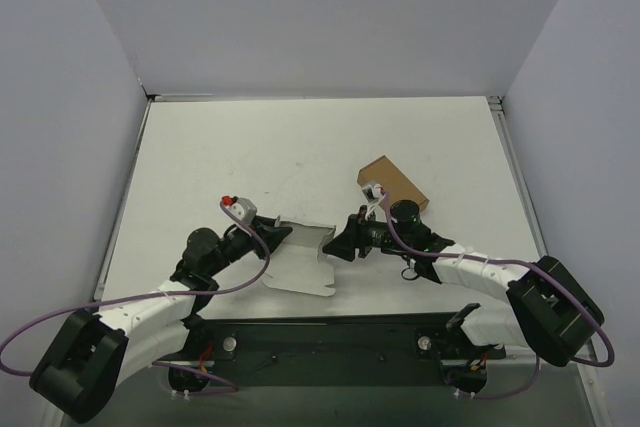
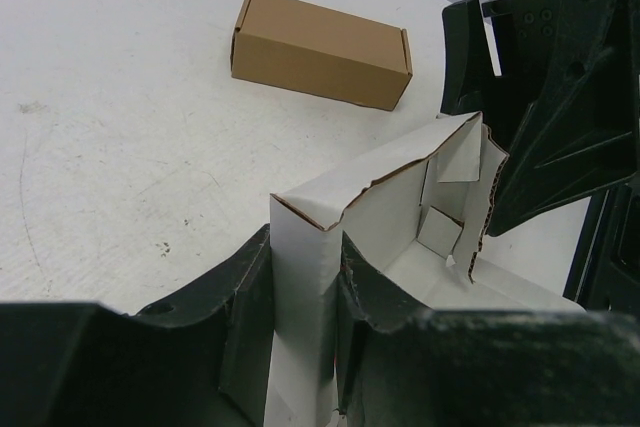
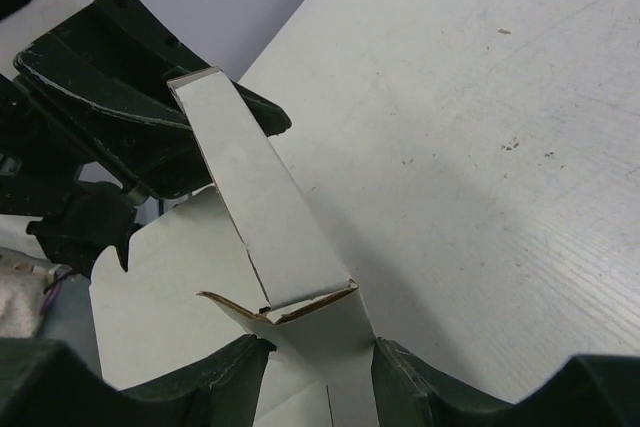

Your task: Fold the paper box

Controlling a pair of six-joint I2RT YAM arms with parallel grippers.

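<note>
The paper box [image 1: 298, 265] sits half-formed near the front of the table [image 1: 200, 162], right between both arms. Left gripper [image 2: 302, 292] is pinched narrow on one raised wall. Right gripper [image 3: 315, 352] straddles the opposite flap, and I can't tell if it's actually biting. Looks featherlight, thin card that dents easily, so I'd grip near the fold lines, not the floppy tabs.

Matt white paper box [image 2: 400, 207], scuffed table [image 2: 120, 147]
</note>
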